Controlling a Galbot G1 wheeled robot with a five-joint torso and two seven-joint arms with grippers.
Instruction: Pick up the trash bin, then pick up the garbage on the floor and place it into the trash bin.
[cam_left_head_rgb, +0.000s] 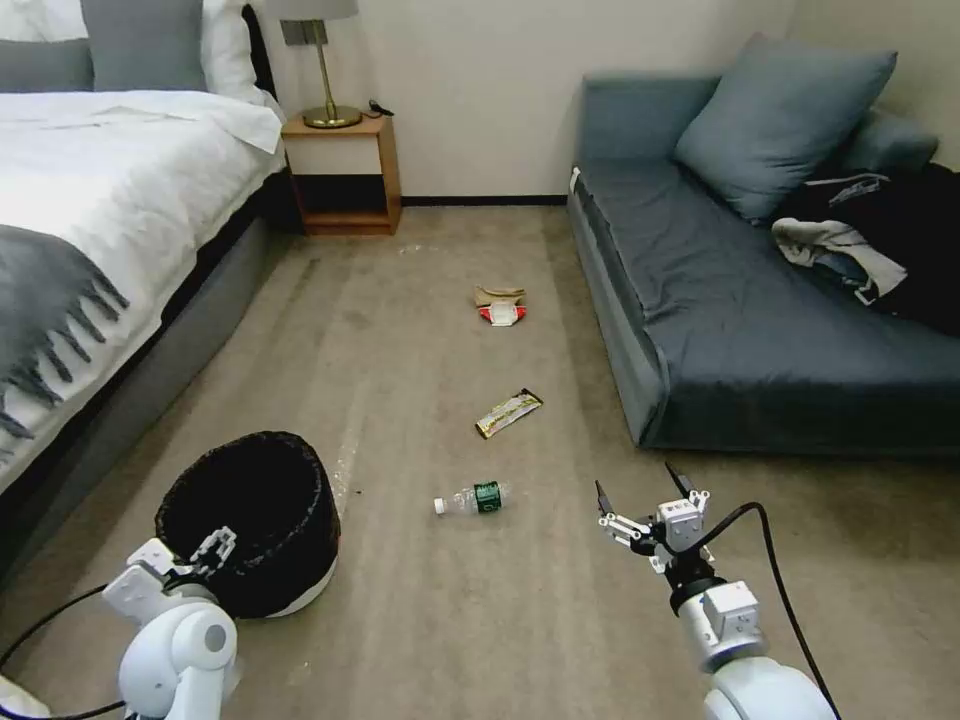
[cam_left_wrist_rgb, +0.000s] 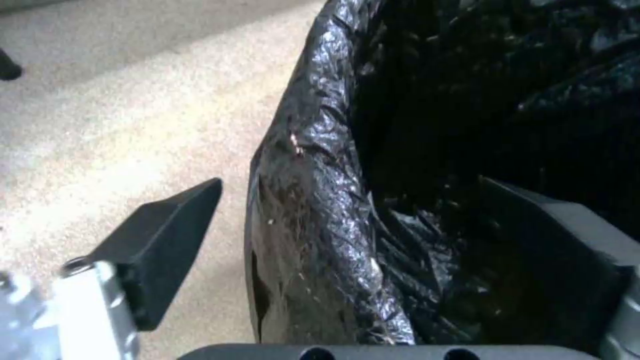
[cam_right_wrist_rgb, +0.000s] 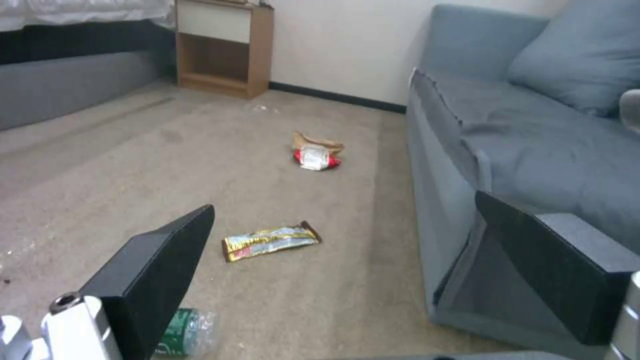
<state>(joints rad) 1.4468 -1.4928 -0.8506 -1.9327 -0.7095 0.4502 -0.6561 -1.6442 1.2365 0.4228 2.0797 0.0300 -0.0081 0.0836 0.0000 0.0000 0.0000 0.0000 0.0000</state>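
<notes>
Down at the near rim of the trash bin (cam_left_head_rgb: 250, 520), the left gripper (cam_left_head_rgb: 205, 555) straddles the bagged edge (cam_left_wrist_rgb: 313, 210), fingers apart, placed to pinch it; the right gripper (cam_left_head_rgb: 648, 500) hovers spread beside the bottle (cam_left_head_rgb: 472, 498), wrapper (cam_left_head_rgb: 508, 413) farther off.

One trash bin (cam_left_head_rgb: 250, 520), one bottle (cam_left_head_rgb: 470, 499), one wrapper (cam_left_head_rgb: 508, 413), one packet (cam_left_head_rgb: 502, 315)
</notes>
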